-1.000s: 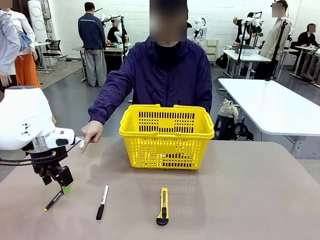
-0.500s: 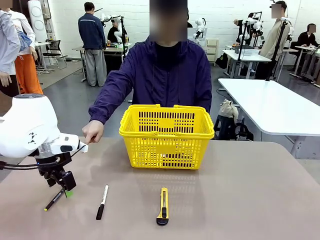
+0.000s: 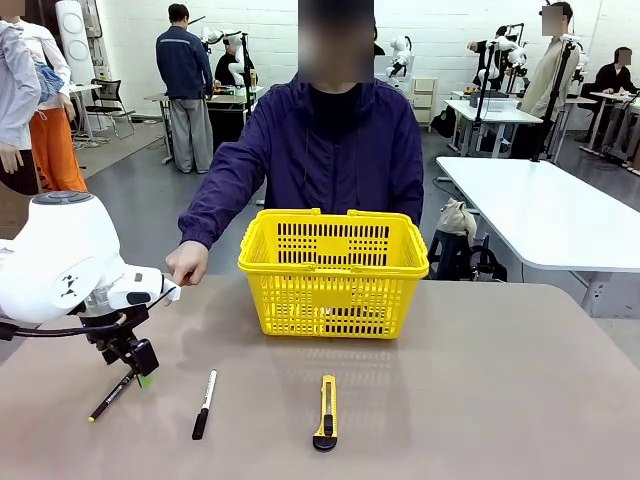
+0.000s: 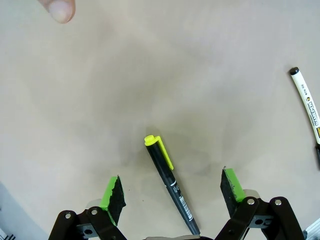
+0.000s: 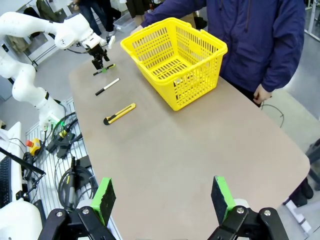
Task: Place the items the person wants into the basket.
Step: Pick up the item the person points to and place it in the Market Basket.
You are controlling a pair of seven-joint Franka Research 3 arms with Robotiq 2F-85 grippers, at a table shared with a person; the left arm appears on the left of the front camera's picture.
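A slim black pen with a yellow end [image 4: 167,177] lies on the tan table between the spread green pads of my left gripper [image 4: 172,189], which hangs open just above it and does not touch it. From the front, that left gripper [image 3: 138,372] hovers over the pen [image 3: 110,397] at the table's left. The yellow basket [image 3: 333,270] stands in the middle, in front of the person [image 3: 330,160], whose hand [image 3: 186,263] rests curled beside it. My right gripper [image 5: 162,199] is open and holds nothing, high above the table's near right end, far from the basket [image 5: 175,55].
A white marker with a black cap [image 3: 205,403] lies right of the pen. A yellow-and-black utility knife [image 3: 326,411] lies in front of the basket. The person's fingertip [image 4: 59,9] shows at the top of the left wrist view, and the marker [image 4: 307,102] at its right edge.
My left arm has shifted slightly right and settled over the pen. The person's pointing finger has curled back into a loose fist near the basket.
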